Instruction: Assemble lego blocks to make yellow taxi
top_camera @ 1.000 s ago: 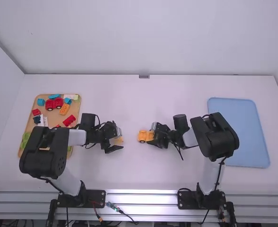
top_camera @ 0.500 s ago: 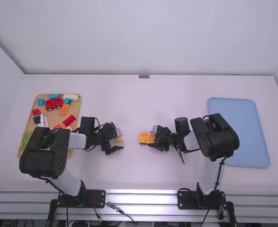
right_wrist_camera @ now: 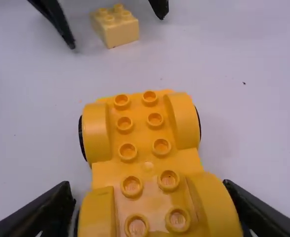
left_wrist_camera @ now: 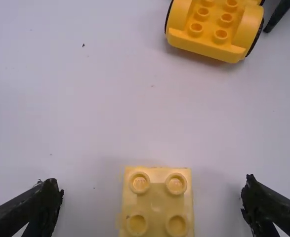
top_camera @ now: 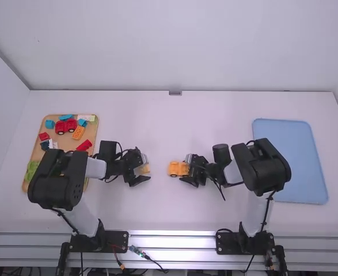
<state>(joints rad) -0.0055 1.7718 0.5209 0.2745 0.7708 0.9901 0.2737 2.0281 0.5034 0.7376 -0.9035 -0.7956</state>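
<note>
In the high view my left gripper (top_camera: pixel 143 171) stands around a pale yellow brick (top_camera: pixel 144 169). The left wrist view has my left gripper (left_wrist_camera: pixel 152 197) open, with space on both sides of the pale yellow studded brick (left_wrist_camera: pixel 157 207) on the table. Right of it, the orange-yellow car base (top_camera: pixel 174 168) meets my right gripper (top_camera: pixel 187 170). From the right wrist, the car base (right_wrist_camera: pixel 147 148) lies lengthwise, studs up, its near end between the fingers of my right gripper (right_wrist_camera: pixel 149 212); whether they touch it is hard to tell. The base's far end faces the brick (right_wrist_camera: pixel 116 28).
A wooden tray (top_camera: pixel 92 144) at the far left holds red, blue, green, white and orange blocks, partly under the left arm. A blue tray (top_camera: pixel 291 161) lies at the right. White table (top_camera: pixel 174 132) stretches behind both grippers.
The right gripper has shifted slightly right and uncovered more of the car base. The left arm's upper links have moved a little, while its gripper stays around the pale brick.
</note>
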